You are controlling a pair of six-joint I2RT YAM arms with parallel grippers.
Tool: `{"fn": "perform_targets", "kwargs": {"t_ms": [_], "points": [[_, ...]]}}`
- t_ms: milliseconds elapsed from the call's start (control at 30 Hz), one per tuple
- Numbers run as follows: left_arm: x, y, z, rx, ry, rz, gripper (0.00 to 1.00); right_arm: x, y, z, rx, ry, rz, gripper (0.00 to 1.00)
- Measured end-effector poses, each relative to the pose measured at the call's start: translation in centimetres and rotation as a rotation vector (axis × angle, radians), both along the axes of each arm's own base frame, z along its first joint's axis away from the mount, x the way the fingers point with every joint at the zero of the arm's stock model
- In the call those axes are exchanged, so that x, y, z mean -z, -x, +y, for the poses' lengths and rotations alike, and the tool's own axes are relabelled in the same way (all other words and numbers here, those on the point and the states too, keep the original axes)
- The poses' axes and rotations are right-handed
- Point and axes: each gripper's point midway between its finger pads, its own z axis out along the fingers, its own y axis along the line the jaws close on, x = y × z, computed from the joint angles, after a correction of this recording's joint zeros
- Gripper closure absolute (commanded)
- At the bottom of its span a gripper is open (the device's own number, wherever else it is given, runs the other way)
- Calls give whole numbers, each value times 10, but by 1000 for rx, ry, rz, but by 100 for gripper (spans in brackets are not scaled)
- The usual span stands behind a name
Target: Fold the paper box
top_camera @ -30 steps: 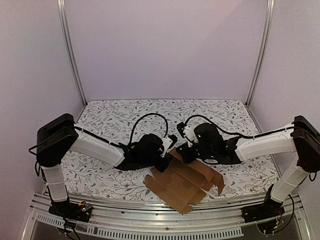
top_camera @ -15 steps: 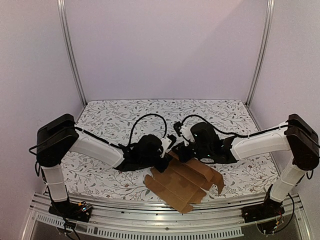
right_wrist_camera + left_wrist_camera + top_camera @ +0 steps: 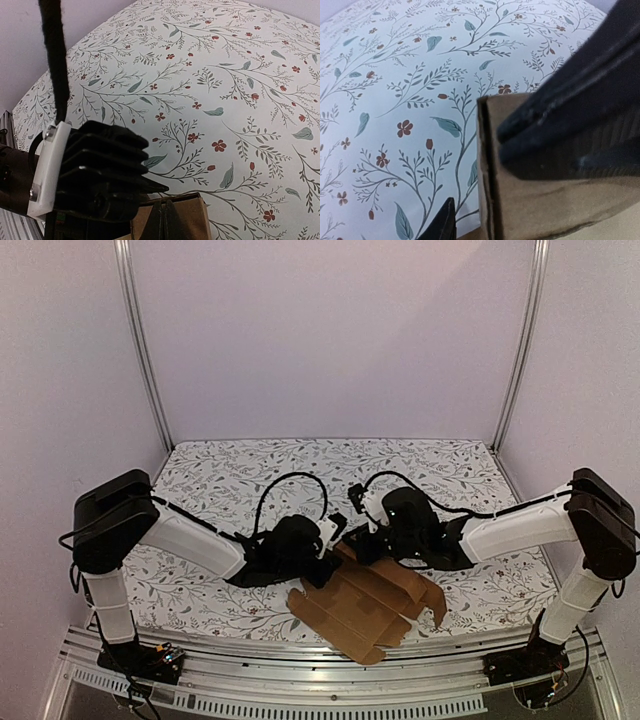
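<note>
The paper box (image 3: 362, 602) is a brown cardboard sheet, partly folded, lying at the near middle of the table. My left gripper (image 3: 326, 552) is at its far left corner. In the left wrist view one black fingertip (image 3: 443, 223) stands a little apart from an upright cardboard flap (image 3: 530, 205); the other finger is in front of the flap. My right gripper (image 3: 356, 543) is just beside it at the sheet's far edge. In the right wrist view its fingers (image 3: 167, 222) are pressed together in front of a raised flap (image 3: 192, 220), with the left gripper's black body (image 3: 100, 175) close by.
The table has a white floral cloth (image 3: 240, 480). Purple walls and metal posts (image 3: 140, 350) enclose the back and sides. A black cable (image 3: 55, 55) hangs through the right wrist view. The box's near corner (image 3: 365, 655) reaches the table's front edge.
My right gripper has moved left, closer to my left gripper. The left gripper has shifted slightly left and down. The box's far edge has moved a little with them.
</note>
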Motion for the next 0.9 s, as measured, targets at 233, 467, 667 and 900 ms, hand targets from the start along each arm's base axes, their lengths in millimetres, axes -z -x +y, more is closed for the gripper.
{"fn": "perform_targets", "kwargs": {"t_ms": [233,467,667,900], "points": [[-5,-5,-5,-19,43,-18,69,1,0,-1,5,-11,2,100],[1,-9,-10,-39,86,-18,71,0,2,-3,8,-18,3,100],[-3,-12,-15,-56,152,-24,80,0,3,-4,10,-24,4,100],[-5,-12,-22,-55,209,-25,100,0,4,-6,17,-36,9,100]]}}
